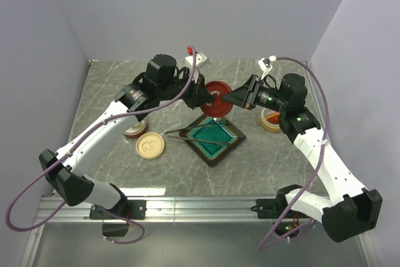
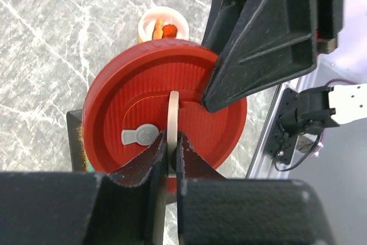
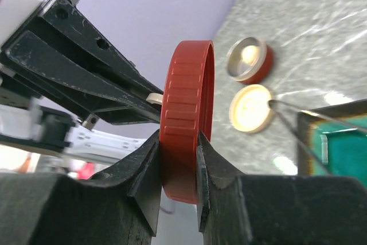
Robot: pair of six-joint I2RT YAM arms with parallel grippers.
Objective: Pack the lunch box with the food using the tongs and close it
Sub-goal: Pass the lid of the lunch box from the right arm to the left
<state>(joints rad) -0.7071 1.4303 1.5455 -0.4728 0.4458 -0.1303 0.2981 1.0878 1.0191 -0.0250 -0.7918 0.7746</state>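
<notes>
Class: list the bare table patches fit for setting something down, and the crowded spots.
Bare table: the near strip in front of the green dish; the back-left corner behind the left arm. Crowded: the centre, around red lid, tongs and cream lid.

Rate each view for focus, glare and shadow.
Top external: even, soft light, sharp throughout, only faint shadows on the table. Left wrist: red lid crisp, left tool near the lens dark and soft. Right wrist: blurred, washed-out patch at lower left, bright glare on the table.
</notes>
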